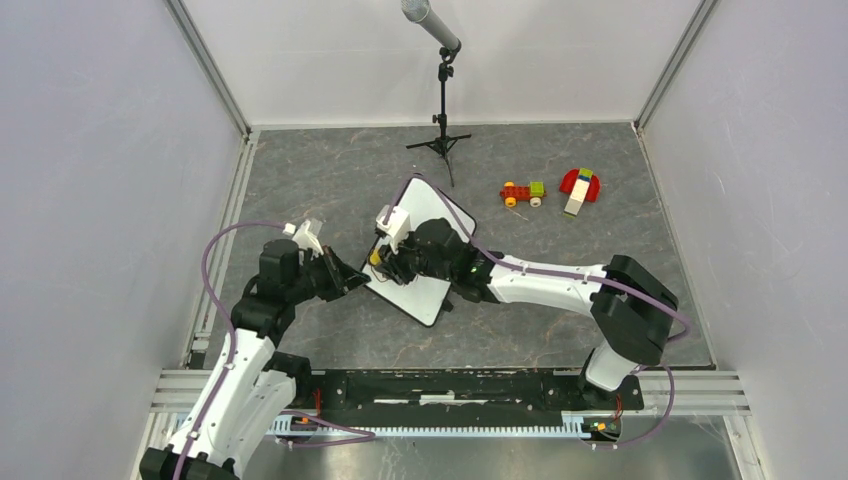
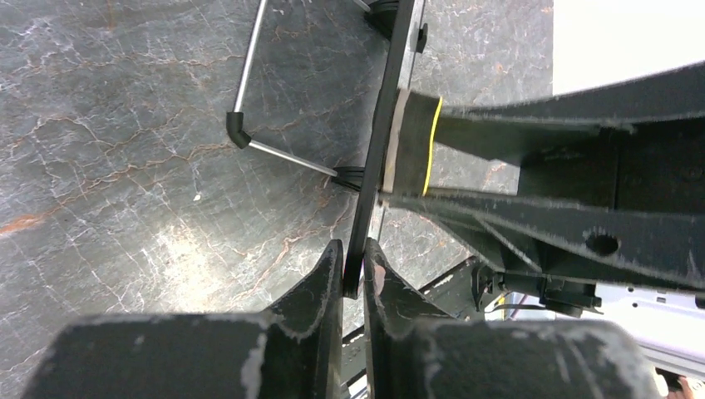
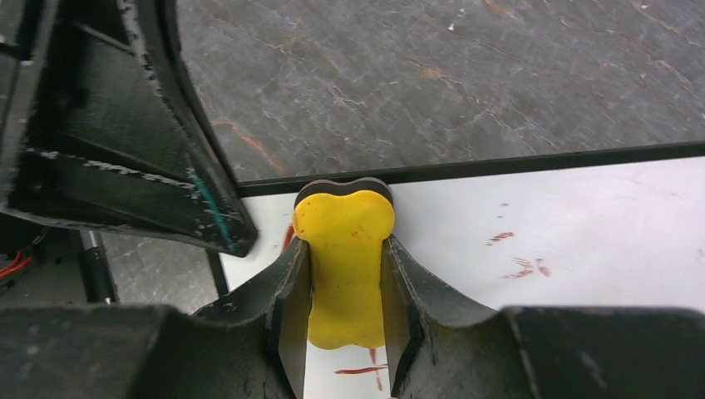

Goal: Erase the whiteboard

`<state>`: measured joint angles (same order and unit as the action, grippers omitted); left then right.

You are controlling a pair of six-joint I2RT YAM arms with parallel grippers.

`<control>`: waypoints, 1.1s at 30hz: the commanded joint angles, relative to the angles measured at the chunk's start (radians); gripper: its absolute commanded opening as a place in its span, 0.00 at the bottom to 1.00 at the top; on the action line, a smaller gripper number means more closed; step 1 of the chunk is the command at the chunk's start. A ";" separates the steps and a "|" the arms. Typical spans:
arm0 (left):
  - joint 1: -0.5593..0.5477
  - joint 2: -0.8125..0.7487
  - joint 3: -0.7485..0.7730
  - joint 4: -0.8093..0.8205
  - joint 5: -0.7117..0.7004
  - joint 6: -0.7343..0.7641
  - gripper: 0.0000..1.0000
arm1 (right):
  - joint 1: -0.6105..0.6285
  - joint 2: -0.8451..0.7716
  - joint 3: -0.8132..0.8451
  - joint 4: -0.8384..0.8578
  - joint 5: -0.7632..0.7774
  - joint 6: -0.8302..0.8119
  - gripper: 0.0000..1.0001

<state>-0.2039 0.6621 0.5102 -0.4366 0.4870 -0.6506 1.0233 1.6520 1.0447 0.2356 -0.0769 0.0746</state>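
Observation:
The whiteboard (image 1: 423,291) sits left of the middle of the grey table, turned at an angle. My left gripper (image 1: 350,282) is shut on the board's black frame at its left edge. In the left wrist view the board (image 2: 384,125) shows edge-on, pinched between my fingers (image 2: 353,259). My right gripper (image 1: 385,262) is shut on a yellow eraser (image 3: 343,220) with a black underside, held on the white surface (image 3: 565,224) close to the frame. Red marks (image 3: 520,264) lie to the right of the eraser and below it. The eraser (image 2: 413,143) also shows side-on against the board.
A microphone stand (image 1: 443,100) stands at the back, its legs close to the board's far corner. A toy car (image 1: 522,193) and a red toy (image 1: 579,187) lie at the back right. The board's metal prop (image 2: 249,91) shows beneath it. White walls enclose the table.

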 commanded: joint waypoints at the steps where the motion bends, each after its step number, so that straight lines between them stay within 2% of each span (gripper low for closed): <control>1: 0.000 -0.026 -0.002 0.062 -0.008 0.014 0.02 | 0.054 0.046 -0.011 0.001 -0.051 0.029 0.24; 5: -0.001 -0.032 -0.004 0.062 -0.008 0.014 0.02 | 0.008 0.009 -0.045 0.015 0.057 0.061 0.25; 10: -0.002 -0.019 -0.003 0.058 -0.015 0.009 0.02 | -0.152 0.007 -0.113 0.093 0.033 0.127 0.26; 13: -0.002 -0.014 -0.003 0.058 -0.010 0.011 0.02 | -0.236 0.053 -0.094 0.095 -0.005 0.138 0.26; 17: -0.002 -0.013 0.000 0.050 -0.017 0.007 0.02 | -0.278 0.112 -0.036 0.053 0.001 0.113 0.26; 22: -0.003 -0.001 0.002 0.047 -0.014 0.009 0.02 | -0.256 0.095 -0.046 0.071 -0.017 0.138 0.26; 29: -0.003 -0.004 0.004 0.047 -0.018 0.010 0.02 | -0.066 0.060 0.022 0.022 0.032 0.129 0.26; 33: -0.003 -0.013 0.002 0.046 -0.022 0.008 0.02 | -0.038 0.018 -0.003 0.063 0.022 0.148 0.26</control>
<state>-0.2043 0.6582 0.5034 -0.4179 0.4728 -0.6506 0.9443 1.6958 1.0546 0.3252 -0.0174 0.2039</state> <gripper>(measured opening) 0.153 0.366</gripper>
